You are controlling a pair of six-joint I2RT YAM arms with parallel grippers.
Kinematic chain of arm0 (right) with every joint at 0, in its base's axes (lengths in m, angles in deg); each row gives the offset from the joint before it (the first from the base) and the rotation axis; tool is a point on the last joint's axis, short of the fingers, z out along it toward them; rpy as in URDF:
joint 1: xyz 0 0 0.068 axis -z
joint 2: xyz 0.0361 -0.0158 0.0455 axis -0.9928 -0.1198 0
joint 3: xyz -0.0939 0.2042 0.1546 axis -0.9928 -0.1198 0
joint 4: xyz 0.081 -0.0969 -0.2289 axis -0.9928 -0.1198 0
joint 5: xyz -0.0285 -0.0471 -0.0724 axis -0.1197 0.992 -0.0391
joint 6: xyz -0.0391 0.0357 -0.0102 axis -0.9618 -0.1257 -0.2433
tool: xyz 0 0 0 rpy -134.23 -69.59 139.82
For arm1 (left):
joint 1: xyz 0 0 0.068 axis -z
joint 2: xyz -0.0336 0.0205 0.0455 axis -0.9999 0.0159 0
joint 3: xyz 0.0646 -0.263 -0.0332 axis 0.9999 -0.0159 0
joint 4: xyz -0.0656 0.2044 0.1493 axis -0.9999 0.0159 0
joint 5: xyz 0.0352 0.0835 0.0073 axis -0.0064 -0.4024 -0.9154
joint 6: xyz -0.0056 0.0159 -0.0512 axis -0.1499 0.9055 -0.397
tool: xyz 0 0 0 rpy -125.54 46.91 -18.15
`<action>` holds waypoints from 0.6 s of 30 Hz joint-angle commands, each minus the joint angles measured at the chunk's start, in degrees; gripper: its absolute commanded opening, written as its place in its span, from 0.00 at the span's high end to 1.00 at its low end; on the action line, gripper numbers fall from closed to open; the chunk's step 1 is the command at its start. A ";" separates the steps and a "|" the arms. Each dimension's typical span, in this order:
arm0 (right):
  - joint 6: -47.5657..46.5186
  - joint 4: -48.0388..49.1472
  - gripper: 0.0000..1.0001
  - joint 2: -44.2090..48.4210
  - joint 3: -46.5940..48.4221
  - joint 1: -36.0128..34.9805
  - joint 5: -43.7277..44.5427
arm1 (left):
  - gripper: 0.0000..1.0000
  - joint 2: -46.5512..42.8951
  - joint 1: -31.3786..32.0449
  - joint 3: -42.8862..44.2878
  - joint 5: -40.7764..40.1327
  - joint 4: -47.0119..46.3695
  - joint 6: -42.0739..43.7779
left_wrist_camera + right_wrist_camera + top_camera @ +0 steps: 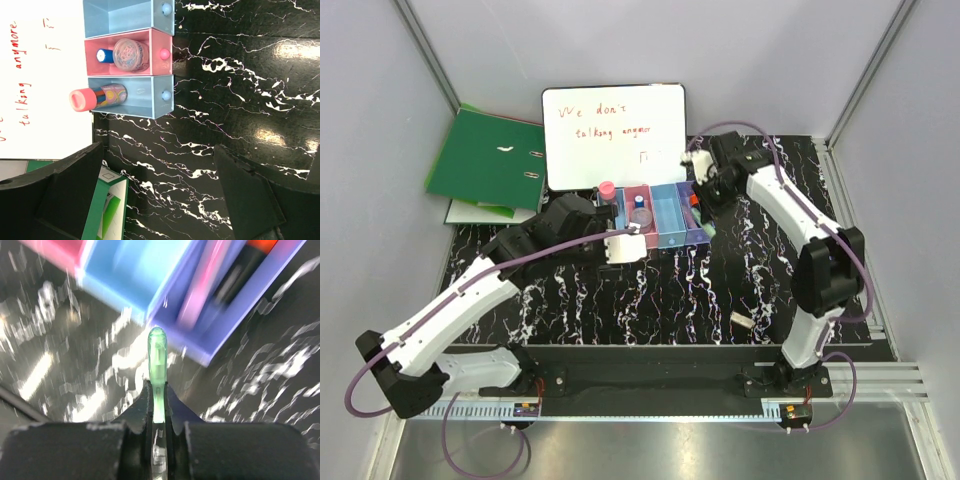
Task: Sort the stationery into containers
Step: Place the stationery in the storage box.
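The containers (655, 215) are a joined row of light blue, pink, light blue and purple bins in front of the whiteboard. A pink-capped cylinder (95, 97) lies in the left light blue bin (150, 102). A blue-capped tube (105, 55) and a clear round pot (131, 54) sit in the pink bin (160, 67). A pink bar (205, 285) and a red-and-black marker (245, 265) lie in the purple bin (235, 320). My right gripper (158, 395) is shut on a green stick (157, 355), just in front of the purple bin. My left gripper (160, 185) hangs open and holds nothing, near the row's left end.
A whiteboard (613, 135) with red writing stands behind the bins. A green ring binder (488, 158) lies at the back left. A small pale object (741, 321) rests on the black marbled table (660, 290) near the right arm's base.
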 commanded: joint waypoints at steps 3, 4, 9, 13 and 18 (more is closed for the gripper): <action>10.02 1.70 1.00 -10.07 19.84 -0.43 -0.97 | 0.01 -3.01 0.03 -1.25 -1.49 -1.96 0.01; 10.64 1.61 1.00 -11.14 21.53 -0.43 -1.49 | 0.01 -3.62 0.03 -1.60 -1.49 -2.05 0.10; 16.35 0.65 1.00 -18.16 31.89 -0.69 -4.39 | 0.01 -5.20 0.12 -3.45 -2.11 -1.96 1.59; 19.43 -0.41 1.00 -21.86 35.34 -1.22 -6.58 | 0.01 -5.91 0.03 -3.98 -2.11 -1.96 2.12; 22.17 -0.33 1.00 -25.29 35.78 -2.10 -6.77 | 0.01 -5.65 0.03 -3.46 -1.49 -1.96 1.86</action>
